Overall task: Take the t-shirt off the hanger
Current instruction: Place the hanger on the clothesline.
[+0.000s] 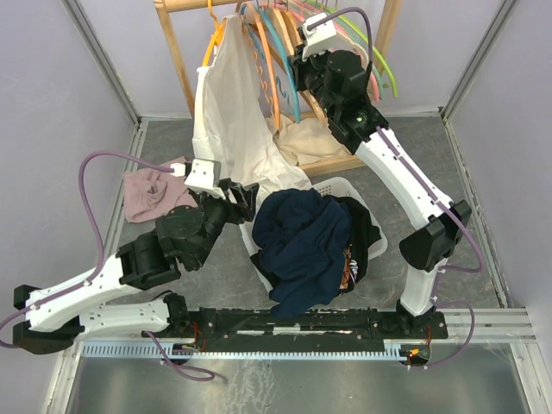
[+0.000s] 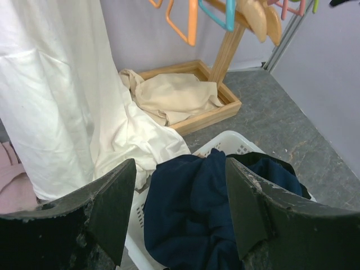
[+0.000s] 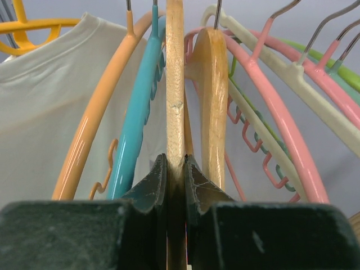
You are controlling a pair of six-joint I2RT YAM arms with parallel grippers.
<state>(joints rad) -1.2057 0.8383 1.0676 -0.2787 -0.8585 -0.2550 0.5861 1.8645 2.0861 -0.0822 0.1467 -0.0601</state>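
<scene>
Clamping a wooden hanger (image 3: 175,84) on the rack (image 2: 225,53), the right jaws stand narrow, with the wood pinched flat between them. The left jaws stand wide and hold nothing. They hover high at the left edge of the basket (image 1: 332,185) of navy clothes (image 1: 302,241).

The t-shirt (image 1: 228,112) hangs on the yellow hanger (image 3: 34,25) at the left end of the rack. It is several hangers away from the clamped one. Its hem drapes down to the worktop (image 1: 414,155), just beside the basket.

Probable faults:
- Wrong hanger held. The clamped wood appears bare, so pulling it leaves the t-shirt in place and may drag the close-packed neighbours along.
- Wrong cloth gripped. The navy clothes lie well below the left jaws, and closing down there would likely take them, not the t-shirt.
- Hanger unhooked. A downward pull on the t-shirt with the yellow hanger unsteadied could tip it off the rail.
- Collar snag. A one-sided pull may catch the neck on the hanger shoulder.
</scene>
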